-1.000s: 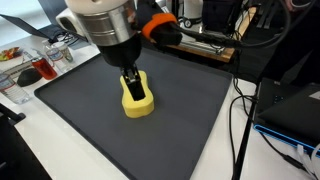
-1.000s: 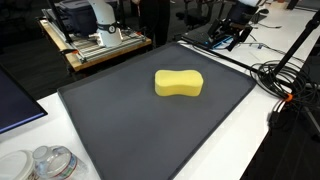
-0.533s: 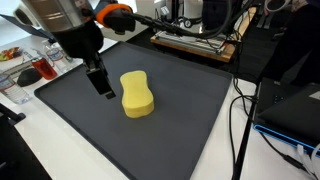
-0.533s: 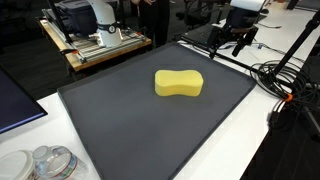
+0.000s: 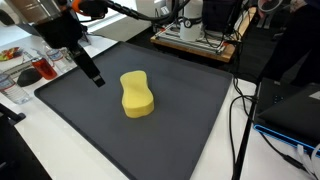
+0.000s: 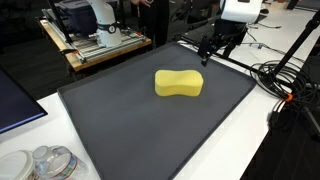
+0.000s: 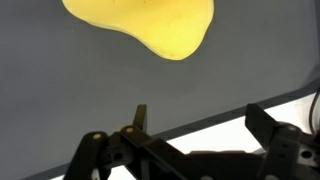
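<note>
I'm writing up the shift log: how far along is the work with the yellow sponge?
Done: the yellow sponge lies flat on the dark mat, free of any grip. In hand: nothing; the gripper hangs open and empty above the mat, beside the sponge without touching it. Left: any grasp of the sponge, not yet made.

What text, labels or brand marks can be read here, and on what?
None can be read.
yellow sponge: no print.
black mat: blank.
claw: no marking visible.
bench equipment: any labels are too small and blurred to read.
</note>
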### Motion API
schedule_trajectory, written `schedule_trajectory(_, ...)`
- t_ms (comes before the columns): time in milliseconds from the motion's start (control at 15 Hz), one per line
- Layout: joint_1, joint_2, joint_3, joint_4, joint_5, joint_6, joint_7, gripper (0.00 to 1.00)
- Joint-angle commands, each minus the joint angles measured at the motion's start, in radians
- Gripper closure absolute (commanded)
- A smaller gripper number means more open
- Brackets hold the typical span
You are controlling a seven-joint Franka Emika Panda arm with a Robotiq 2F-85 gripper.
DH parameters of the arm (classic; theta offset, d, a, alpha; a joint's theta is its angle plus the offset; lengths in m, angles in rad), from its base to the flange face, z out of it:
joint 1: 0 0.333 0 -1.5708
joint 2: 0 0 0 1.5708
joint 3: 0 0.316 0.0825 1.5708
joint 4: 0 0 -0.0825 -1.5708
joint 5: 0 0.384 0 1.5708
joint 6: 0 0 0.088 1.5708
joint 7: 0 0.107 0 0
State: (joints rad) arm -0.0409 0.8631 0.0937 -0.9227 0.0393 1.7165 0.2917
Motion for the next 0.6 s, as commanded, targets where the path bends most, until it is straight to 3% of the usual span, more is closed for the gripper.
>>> schedule_trajectory(0,-0.048,-0.029,0.044,-0.046,0.018,-0.009,-0.205,0.00)
schedule_trajectory(267,-0.083,-0.030,0.069,-0.061,0.028,-0.018,-0.355,0.00)
schedule_trajectory(333,-0.055,0.000,0.044,-0.020,0.000,-0.007,-0.291,0.00)
schedule_trajectory(533,-0.057,0.000,0.043,-0.020,-0.001,-0.006,-0.297,0.00)
